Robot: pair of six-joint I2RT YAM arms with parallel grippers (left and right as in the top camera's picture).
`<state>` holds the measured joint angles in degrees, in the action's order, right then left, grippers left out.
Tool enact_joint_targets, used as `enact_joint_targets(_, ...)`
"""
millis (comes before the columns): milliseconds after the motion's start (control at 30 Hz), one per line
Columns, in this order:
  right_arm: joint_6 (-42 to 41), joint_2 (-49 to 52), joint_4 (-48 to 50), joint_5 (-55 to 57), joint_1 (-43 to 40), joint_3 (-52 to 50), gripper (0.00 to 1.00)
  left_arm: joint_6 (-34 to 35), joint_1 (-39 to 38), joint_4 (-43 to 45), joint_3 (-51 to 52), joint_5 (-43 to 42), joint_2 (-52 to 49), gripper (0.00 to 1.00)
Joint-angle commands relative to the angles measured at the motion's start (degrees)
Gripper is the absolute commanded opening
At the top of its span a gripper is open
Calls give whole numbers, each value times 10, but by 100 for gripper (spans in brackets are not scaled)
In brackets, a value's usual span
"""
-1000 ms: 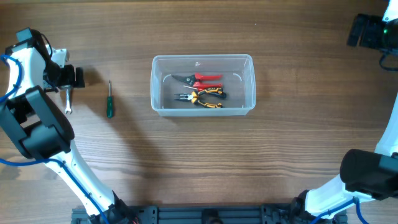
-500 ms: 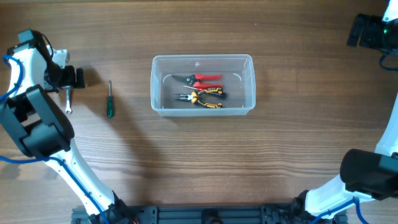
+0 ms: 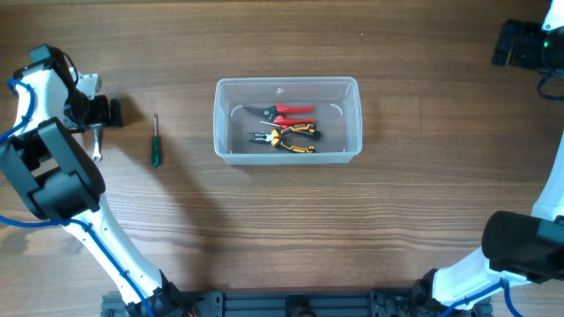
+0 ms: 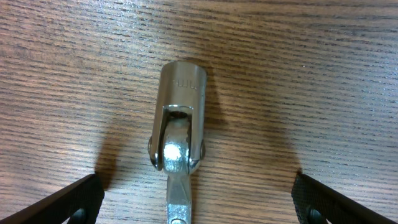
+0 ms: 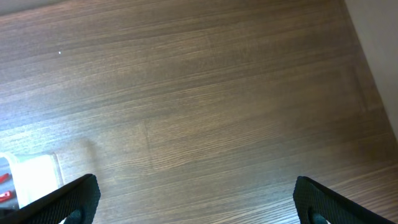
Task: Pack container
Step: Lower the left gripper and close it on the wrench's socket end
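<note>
container [image 3: 286,82]: mid-worktop [image 3: 397,202], upright, holding red-handled cutters [image 3: 286,111] and yellow-black pliers [image 3: 286,136] | left claw [image 4: 198,202]: spread wide, fingers either side of chrome socket wrench [image 4: 179,124], not touching it | green screwdriver [image 3: 156,141]: flat on worktop between wrench and container | right claw [image 5: 198,199]: spread wide, empty, over far right corner of worktop
</note>
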<state>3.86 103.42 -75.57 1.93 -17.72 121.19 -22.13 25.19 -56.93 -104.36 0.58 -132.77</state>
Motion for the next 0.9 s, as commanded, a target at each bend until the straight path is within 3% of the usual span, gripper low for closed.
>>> enact_joint_targets(0,-10,-5,2,-5,2,-1,100,-2,-1,4,-5,6,-13,100)
enact_joint_targets(133,-10,-5,2,-5,2,-1,100,-2,-1,4,-5,6,-13,96)
enact_joint_targets(267,-10,-5,2,-5,2,-1,100,-2,-1,4,-5,6,-13,69)
enact_joint_targets(433,-10,-5,2,-5,2,-1,100,-1,-1,4,-5,6,-13,52)
enact_joint_targets(667,-10,-5,2,-5,2,-1,100,-1,-1,4,-5,6,-13,34)
enact_joint_targets(867,-10,-5,2,-5,2,-1,100,-1,-1,4,-5,6,-13,31)
